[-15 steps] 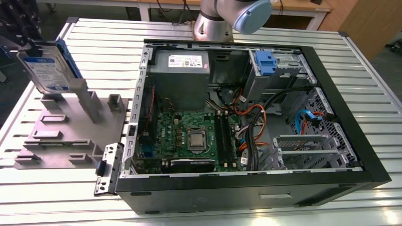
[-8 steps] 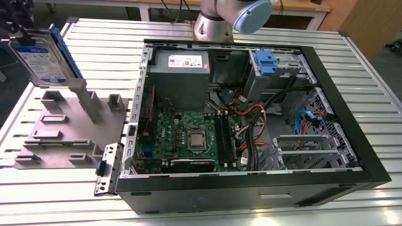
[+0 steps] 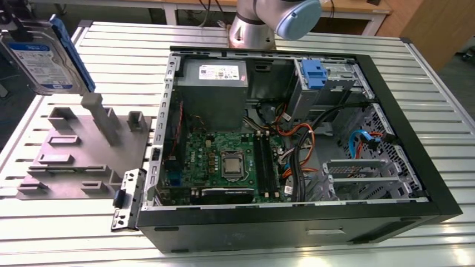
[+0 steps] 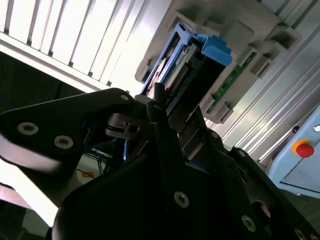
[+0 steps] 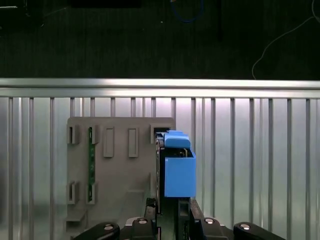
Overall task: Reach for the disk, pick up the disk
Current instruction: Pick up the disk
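Disk (image 3: 46,55) hangs upright above the grey fixture plate (image 3: 82,158), clear of its slots, with the jaws of the gripper (image 5: 169,212) closed on its flat faces. Holding it edge-on probably keeps the blue rail (image 5: 179,172) free, and the lift looks already made. Beside the plate, the open computer case (image 3: 297,139) sits on the worktop (image 3: 59,233).

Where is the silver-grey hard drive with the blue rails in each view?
Exterior view: the silver-grey rectangular hard drive with blue plastic rails is at the exterior view's upper left, up over the grey slotted fixture plate.
First wrist view: the drive is edge-on, blue rail showing, at the plate's edge, in the black pincer.
Second wrist view: the drive sits between the pincer's fingers, with the plate behind.
Shared landmark: the fixture plate.
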Controlling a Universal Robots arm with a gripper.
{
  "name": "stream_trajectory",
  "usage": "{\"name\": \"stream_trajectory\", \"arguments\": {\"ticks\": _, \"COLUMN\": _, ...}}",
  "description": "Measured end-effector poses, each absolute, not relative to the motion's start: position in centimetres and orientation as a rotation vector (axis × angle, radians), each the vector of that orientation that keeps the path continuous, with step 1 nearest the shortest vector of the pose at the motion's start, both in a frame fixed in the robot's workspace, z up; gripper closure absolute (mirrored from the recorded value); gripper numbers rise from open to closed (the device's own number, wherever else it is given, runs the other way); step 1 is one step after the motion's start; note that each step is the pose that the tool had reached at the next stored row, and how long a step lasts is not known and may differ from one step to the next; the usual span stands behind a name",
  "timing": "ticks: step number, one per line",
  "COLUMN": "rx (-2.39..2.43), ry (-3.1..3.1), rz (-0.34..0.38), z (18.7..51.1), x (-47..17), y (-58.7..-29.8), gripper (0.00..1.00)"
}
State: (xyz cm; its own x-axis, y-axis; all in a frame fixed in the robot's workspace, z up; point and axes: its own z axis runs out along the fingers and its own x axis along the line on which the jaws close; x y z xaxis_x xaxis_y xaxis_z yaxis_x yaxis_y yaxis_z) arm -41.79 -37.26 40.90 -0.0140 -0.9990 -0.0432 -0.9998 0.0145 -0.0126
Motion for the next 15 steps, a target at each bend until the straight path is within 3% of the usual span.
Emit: {"name": "stream_trajectory", "arguments": {"ticks": 15, "rx": -2.178, "ry": 2.209, "rz": 0.033, "z": 44.3, "x": -41.8, "y": -37.3, "gripper": 0.65}}
